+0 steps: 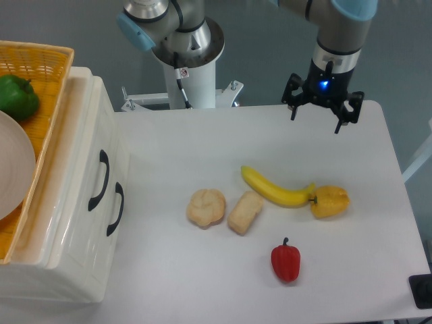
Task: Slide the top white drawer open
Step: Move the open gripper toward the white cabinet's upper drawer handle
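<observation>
Cream-white glossy plastic is forming a two-drawer cabinet (64,202) at the left edge of the desk (202,142). Its top white drawer (84,169) is sitting closed, flush with the cabinet front, its curved black handle (100,179) facing the open desk. The lower drawer's handle (116,208) is lying just beside it. The claw (316,116) is hanging above the far right of the desk, well apart from the cabinet, with its dark fingers spread apart and holding nothing.

To do this step well, the claw probably needs to be crossing the whole desk, passing above the banana (275,190), yellow pepper (330,201), two bread rolls (206,206) and red pepper (285,261). It should be lining its fingers across the upper handle, not the lower one, then pulling straight out from the cabinet face.

A yellow wicker basket (47,88) on top of the cabinet, holding a green pepper (17,96) and a pale plate (13,169), is being cut off by the left edge. The steep overhead angle is making the gap behind the handle hard to judge.
</observation>
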Robot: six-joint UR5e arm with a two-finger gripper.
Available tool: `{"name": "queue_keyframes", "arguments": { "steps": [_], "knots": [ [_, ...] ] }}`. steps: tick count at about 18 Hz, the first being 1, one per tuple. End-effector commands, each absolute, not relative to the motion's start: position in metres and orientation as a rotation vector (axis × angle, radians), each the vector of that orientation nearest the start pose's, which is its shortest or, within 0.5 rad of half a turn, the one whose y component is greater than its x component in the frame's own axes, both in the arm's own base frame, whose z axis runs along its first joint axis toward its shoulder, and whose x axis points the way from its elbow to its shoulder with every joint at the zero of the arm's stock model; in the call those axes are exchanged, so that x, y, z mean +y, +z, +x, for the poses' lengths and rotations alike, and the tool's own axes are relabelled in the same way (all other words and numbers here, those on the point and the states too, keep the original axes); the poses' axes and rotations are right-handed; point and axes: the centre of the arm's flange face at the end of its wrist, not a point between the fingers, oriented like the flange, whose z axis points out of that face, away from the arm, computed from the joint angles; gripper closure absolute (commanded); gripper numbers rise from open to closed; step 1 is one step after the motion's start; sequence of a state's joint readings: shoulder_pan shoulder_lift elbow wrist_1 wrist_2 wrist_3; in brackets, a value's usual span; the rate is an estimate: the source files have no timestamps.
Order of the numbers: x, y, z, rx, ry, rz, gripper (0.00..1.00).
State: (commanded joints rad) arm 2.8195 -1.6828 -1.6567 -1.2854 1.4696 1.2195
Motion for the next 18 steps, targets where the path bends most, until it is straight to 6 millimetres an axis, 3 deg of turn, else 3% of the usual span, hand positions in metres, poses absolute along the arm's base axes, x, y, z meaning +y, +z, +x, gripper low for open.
{"name": "queue_keyframes", "arguments": {
  "steps": [5, 8, 12, 18],
  "knots": [
    [0.313, 0.408, -0.458, -0.039, 0.037, -3.026, 0.00],
    [0.339, 0.408, -0.440, -0.152, 0.018, -3.032, 0.00],
    [0.355, 0.403, -0.426, -0.209, -0.020, -3.031, 0.00],
    [0.397, 0.398, -0.399, -0.506, -0.065, -3.002, 0.00]
  ]
}}
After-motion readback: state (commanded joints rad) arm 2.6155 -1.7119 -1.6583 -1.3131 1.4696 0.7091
